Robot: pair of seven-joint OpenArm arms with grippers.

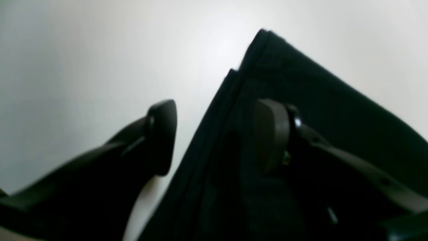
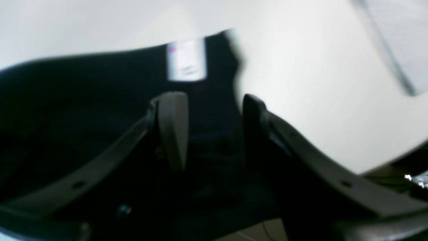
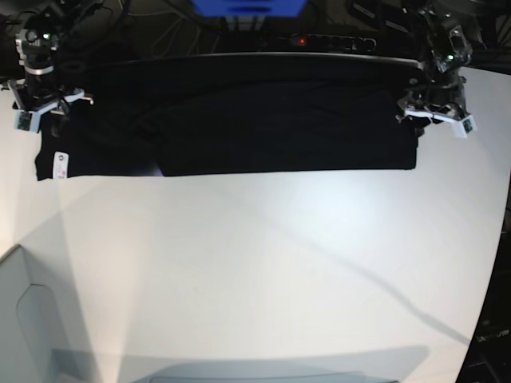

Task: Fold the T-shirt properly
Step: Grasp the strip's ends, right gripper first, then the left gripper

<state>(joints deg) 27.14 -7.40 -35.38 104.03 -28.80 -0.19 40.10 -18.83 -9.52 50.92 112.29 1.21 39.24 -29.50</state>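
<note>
The black T-shirt (image 3: 263, 128) lies as a wide flat band across the far part of the white table (image 3: 255, 263). Its white label (image 3: 58, 165) is at its left end and also shows in the right wrist view (image 2: 186, 60). My left gripper (image 3: 431, 112) is at the shirt's right end. In the left wrist view it (image 1: 214, 110) is open and straddles the cloth's edge (image 1: 334, 100), one finger over cloth and one over table. My right gripper (image 3: 40, 108) is at the left end. It (image 2: 214, 100) is open over the black cloth (image 2: 67, 100). The print is hidden.
Dark equipment and cables line the table's far edge, with a blue object (image 3: 247, 6) behind the middle. The table's curved right edge (image 3: 497, 263) drops to a dark floor. A grey panel (image 3: 32, 335) sits at the near left corner.
</note>
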